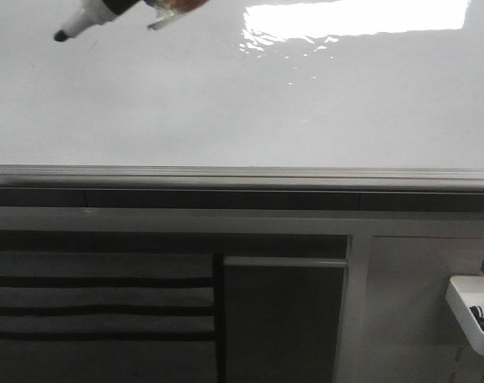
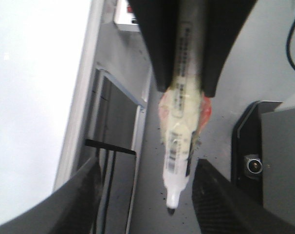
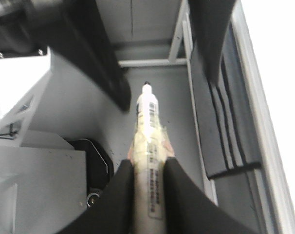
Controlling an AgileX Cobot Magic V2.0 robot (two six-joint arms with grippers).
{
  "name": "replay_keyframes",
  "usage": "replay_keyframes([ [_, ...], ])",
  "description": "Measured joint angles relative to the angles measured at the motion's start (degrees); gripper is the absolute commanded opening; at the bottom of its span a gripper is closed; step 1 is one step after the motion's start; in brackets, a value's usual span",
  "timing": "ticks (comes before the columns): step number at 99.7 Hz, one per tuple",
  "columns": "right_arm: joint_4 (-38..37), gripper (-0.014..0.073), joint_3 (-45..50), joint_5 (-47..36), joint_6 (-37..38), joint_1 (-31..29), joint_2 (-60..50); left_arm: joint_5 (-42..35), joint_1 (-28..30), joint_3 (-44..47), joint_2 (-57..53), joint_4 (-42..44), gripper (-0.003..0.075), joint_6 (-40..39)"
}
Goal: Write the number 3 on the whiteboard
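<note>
The left tool point(image 2: 184, 73) clamps a taped marker point(image 2: 179, 146) so its tip points out at the whiteboard point(image 1: 226, 112), near but off it. No 3 shows. The right tool point(image 3: 147, 190) likewise grips a marker point(image 3: 148, 126).

The front view faces the whiteboard point(image 1: 226, 112) closely, its grey rail point(image 1: 242, 177) crossing mid-frame, with the striped grey panel point(image 1: 98, 311) below. Each wrist camera looks along its own marker point(image 2: 179, 146) point(image 3: 148, 146) from very near, toward the floor. All three views share the board's edge and that striped panel point(image 3: 225, 126).
</note>
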Motion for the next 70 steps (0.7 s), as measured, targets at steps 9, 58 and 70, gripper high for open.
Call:
replay_keyframes([
  [9, -5.1, 0.0013, -0.1, -1.2, 5.5, -0.2, -0.9, -0.9, 0.0, -0.6, -2.7, 3.4, 0.0391, -5.1],
  [58, -15.1, 0.0013, 20.2, -14.4, 30.6, -16.5, -19.5, -11.6, 17.4, 22.3, -21.9, 3.5, 0.0391, -19.9],
  [70, -14.6, 0.0013, 25.9, -19.3, 30.7, -16.8, -21.6, -15.1, 19.8, 26.9, -23.7, 0.7, 0.0391, -20.2],
])
